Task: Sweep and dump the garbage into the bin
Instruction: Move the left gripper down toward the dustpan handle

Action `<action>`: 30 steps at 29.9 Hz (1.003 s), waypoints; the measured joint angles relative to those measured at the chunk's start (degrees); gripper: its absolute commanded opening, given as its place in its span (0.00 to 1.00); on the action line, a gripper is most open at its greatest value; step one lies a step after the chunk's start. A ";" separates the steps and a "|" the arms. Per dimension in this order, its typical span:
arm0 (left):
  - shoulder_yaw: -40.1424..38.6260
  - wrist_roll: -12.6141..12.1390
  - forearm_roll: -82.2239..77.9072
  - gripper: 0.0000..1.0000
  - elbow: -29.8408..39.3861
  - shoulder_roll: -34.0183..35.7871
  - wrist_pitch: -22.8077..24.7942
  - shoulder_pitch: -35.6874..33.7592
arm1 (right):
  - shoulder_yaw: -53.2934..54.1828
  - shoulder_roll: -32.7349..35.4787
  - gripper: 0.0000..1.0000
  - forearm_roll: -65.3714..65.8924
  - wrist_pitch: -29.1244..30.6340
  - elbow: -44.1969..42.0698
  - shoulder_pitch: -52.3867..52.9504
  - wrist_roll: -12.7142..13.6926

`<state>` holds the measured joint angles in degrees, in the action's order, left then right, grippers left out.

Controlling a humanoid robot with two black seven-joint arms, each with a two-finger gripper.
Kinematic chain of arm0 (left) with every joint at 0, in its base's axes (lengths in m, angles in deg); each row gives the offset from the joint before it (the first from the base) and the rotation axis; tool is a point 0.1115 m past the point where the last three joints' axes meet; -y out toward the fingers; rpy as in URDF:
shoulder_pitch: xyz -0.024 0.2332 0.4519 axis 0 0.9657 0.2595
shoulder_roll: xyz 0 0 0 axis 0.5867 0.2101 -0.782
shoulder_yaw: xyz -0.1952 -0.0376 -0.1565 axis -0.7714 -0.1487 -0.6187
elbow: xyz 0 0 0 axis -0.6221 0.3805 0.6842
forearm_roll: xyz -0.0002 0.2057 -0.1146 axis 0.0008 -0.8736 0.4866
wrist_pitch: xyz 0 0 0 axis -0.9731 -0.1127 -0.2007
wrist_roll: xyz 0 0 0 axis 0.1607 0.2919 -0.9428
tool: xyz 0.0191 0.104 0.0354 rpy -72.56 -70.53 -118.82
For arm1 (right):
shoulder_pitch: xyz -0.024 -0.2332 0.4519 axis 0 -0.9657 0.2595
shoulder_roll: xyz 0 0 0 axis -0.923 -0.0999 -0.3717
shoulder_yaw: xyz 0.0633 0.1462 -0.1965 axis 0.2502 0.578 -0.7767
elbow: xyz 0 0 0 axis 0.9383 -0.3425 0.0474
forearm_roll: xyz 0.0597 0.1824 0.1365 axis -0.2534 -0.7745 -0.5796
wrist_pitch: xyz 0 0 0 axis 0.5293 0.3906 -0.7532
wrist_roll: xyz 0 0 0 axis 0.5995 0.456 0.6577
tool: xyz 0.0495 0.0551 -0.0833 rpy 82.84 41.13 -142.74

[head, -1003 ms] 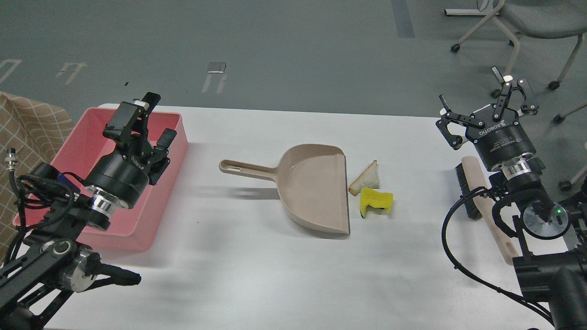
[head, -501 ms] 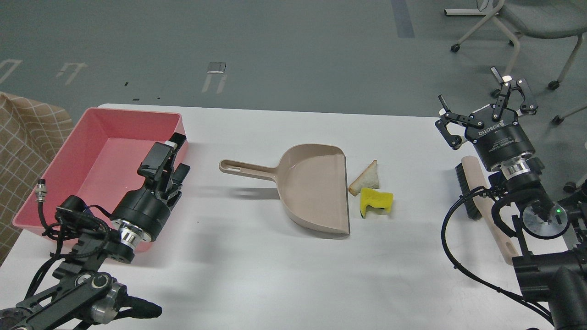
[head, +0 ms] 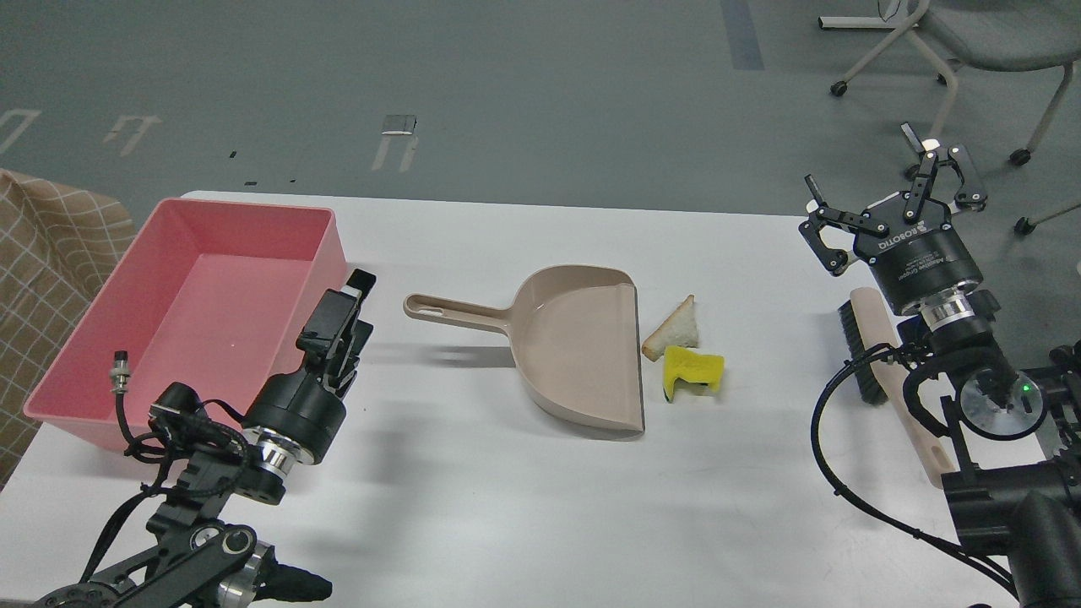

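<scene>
Approach dustpan handle (head: pixel 439 309) from left with left gripper (head: pixel 344 325), jaws' gap unreadable; right gripper (head: pixel 887 190) wide open, empty, above brush (head: pixel 878 363).

Pink bin (head: pixel 127 279), beige dustpan (head: pixel 574 346), white desk (head: pixel 507 507). Bread slice (head: pixel 676 328): white w/ brown crust. Sponge block (head: pixel 692 370): yellow, dark underside. Brush (head: pixel 878 355): beige handle, black bristles. Tan checked cloth (head: pixel 42 253) at left.
</scene>
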<state>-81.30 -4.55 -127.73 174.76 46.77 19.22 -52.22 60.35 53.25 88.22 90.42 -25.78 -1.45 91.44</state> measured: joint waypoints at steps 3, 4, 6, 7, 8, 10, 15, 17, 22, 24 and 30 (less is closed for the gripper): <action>0.06 0.00 -0.04 0.98 -1.92 -0.77 0.00 -0.37 | 0.00 -0.02 1.00 0.00 0.00 0.00 -0.04 0.00; 0.09 0.01 -0.04 0.98 -2.51 -1.05 0.00 -0.43 | 0.00 -0.02 1.00 0.00 0.00 0.00 -0.06 0.00; 0.31 0.02 -0.09 0.98 -3.40 -1.57 0.01 -0.62 | 0.00 -0.02 1.00 0.00 0.00 0.00 -0.08 0.00; 0.54 0.07 -0.22 0.98 -3.81 -1.81 0.02 -0.89 | 0.00 -0.02 1.00 0.00 0.00 0.00 -0.07 0.00; 0.76 0.10 -0.34 0.98 -4.14 -2.01 0.02 -1.17 | 0.00 -0.02 1.00 0.00 0.00 -0.03 -0.05 0.00; 1.31 0.14 -0.61 0.98 -4.90 -2.62 0.02 -1.82 | 0.00 -0.02 1.00 0.00 0.00 -0.07 0.02 0.00; 2.53 0.23 -0.81 0.98 -6.65 -4.33 -0.02 -3.46 | 0.00 -0.02 1.00 0.00 0.00 -0.09 0.09 0.00; 3.32 0.27 -0.85 0.98 -7.20 -4.84 -0.04 -4.11 | 0.00 -0.02 1.00 0.00 0.00 -0.09 0.09 0.00; 5.72 0.33 -2.08 0.98 -9.03 -5.63 -1.05 -6.05 | 0.00 -0.02 1.00 0.00 0.00 -0.09 0.11 0.00; 6.30 0.33 -2.33 0.98 -9.84 -6.09 -1.27 -6.65 | 0.00 -0.04 1.00 0.00 0.00 -0.09 0.00 0.00; 6.66 0.33 -2.49 0.98 -12.51 -7.51 -1.47 -8.20 | 0.00 -0.26 1.00 0.00 0.00 -0.03 -0.11 0.00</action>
<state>-74.64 -4.22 -130.22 162.25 39.26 17.75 -60.42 60.35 52.98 88.22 90.42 -25.81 -1.56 91.44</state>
